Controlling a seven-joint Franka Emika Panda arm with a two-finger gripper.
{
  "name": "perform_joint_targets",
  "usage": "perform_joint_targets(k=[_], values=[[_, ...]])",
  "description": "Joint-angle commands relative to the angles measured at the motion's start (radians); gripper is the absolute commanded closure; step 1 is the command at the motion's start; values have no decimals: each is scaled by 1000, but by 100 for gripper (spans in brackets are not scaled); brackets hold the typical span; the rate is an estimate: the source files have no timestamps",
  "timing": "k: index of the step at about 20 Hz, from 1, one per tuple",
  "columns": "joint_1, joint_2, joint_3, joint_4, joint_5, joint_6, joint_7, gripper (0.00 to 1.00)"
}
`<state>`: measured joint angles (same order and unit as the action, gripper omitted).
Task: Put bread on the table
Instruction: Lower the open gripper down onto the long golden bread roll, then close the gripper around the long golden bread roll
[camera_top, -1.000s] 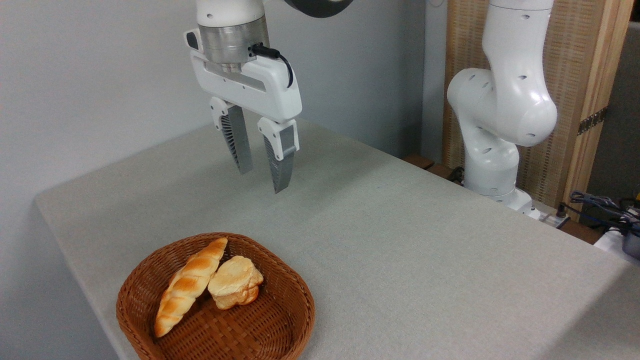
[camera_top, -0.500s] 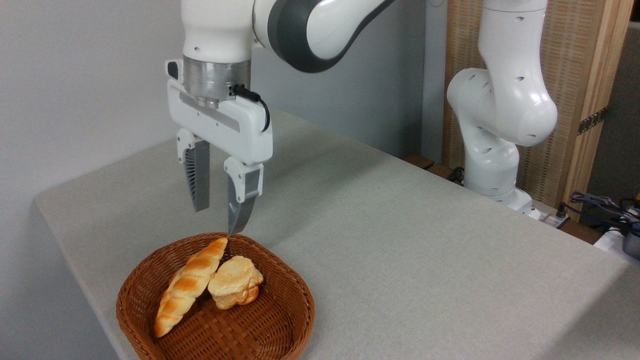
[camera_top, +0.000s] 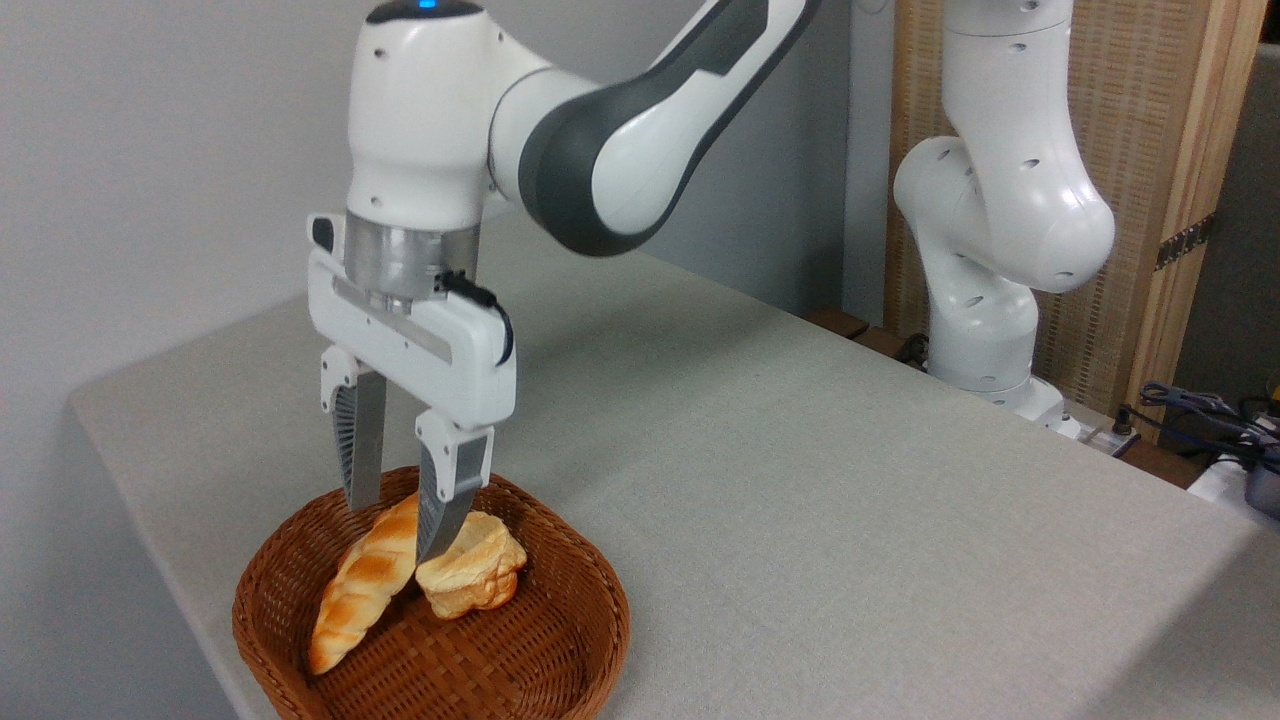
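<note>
The bread (camera_top: 366, 585), a long twisted golden loaf with pale stripes, lies in a brown wicker basket (camera_top: 560, 640) at the table's near left corner. My gripper (camera_top: 396, 530) hangs open right over the loaf's far end. One finger is on each side of that end, and the near fingertip hides part of it. I cannot tell whether the fingers touch the crust. The light grey table (camera_top: 800, 480) spreads to the right and back.
A short round pale bun (camera_top: 475, 575) rests in the basket against the loaf's right side, close to my near finger. The arm's white base (camera_top: 990, 300) stands at the back right, with cables (camera_top: 1200, 410) beyond it.
The gripper has come down and toward the near left, from high above the table's middle to the loaf's far end in the basket. Its fingers have stayed open.
</note>
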<state>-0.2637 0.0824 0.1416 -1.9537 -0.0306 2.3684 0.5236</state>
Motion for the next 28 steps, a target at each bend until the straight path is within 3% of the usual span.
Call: perform_joint_targets(k=[1,4,15,16,18,21,28], values=[[-3,40,9,1,-3,78,-14,0],[1,69,9,2,-29,123,-14,0],[0,111,4,2,-31,134,-5,3],[0,111,4,2,-31,134,-5,10],[0,111,3,4,-32,134,-5,38],[0,111,3,4,-32,132,-5,62],[0,109,3,6,-32,132,-4,63]])
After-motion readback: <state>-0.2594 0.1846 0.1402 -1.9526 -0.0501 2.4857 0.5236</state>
